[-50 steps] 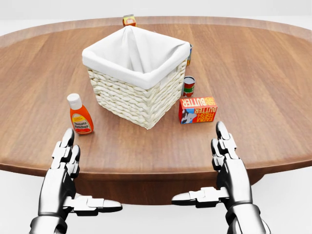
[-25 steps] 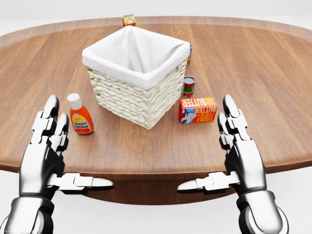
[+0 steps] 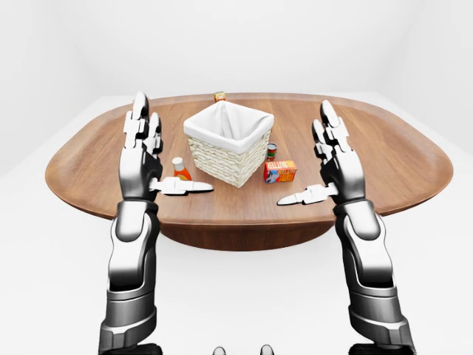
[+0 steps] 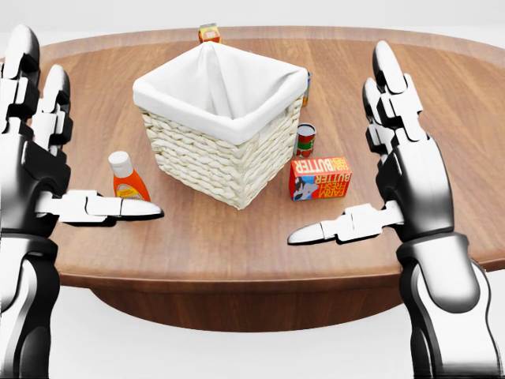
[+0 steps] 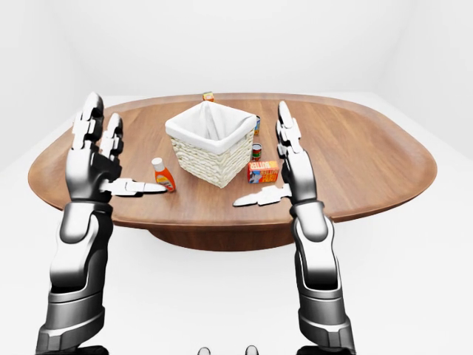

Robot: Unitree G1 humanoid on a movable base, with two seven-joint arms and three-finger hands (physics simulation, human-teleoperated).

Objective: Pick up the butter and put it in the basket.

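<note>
The butter [image 4: 320, 178] is a red and orange box lying on the wooden table [image 4: 450, 118], just right of the basket. The basket [image 4: 213, 162] is white wicker with a white cloth liner, at the middle of the head view, and looks empty. My right hand [image 4: 339, 144] is open, fingers upright and thumb pointing left, raised just right of and below the butter, not touching it. My left hand [image 4: 87, 133] is open the same way at the left edge, its thumb in front of the ketchup bottle. Both hands are empty.
A ketchup bottle [image 4: 129, 188] stands left of the basket. A small can [image 4: 305, 140] stands just above the butter. A small box [image 4: 209, 32] sits at the table's top edge. Another item [image 4: 306, 87] is mostly hidden behind the basket's right corner.
Both hands have risen from the table's bottom edge to well above it, still open. The left hand has also drifted left. The butter and basket have not moved.
</note>
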